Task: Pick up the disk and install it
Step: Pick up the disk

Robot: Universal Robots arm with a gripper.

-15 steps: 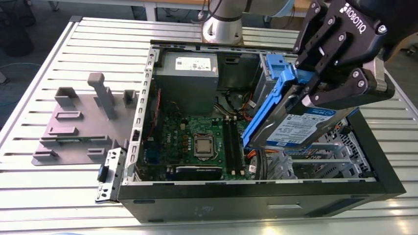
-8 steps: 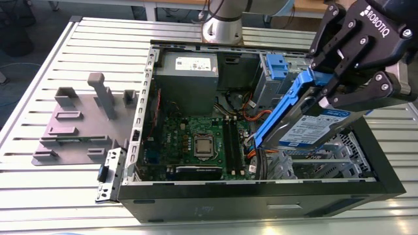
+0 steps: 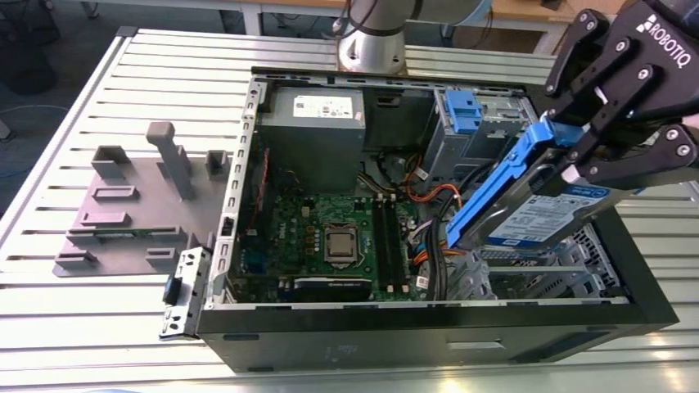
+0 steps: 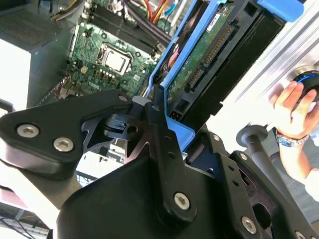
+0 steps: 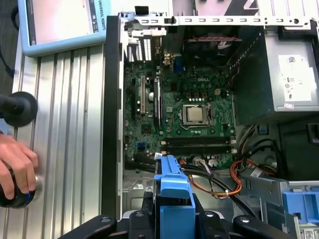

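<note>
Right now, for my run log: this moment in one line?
gripper: jaws shut on disk | disk: tilted over computer case | install: not done

I work in what looks like a robotics lab or test workshop; my silver arm column (image 3: 372, 45) rises from a ribbed aluminium table top (image 3: 98, 327); on it sit an open black desktop computer case (image 3: 382, 327), its green circuit board (image 3: 327, 237) bare, and a grey plastic fixture plate (image 3: 120, 221); a light-blue-framed control tablet (image 5: 57, 22) lies alongside; a person's hand (image 5: 15, 167) rests on the table.

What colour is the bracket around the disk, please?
The bracket is blue, clearest in the exterior view.
</note>
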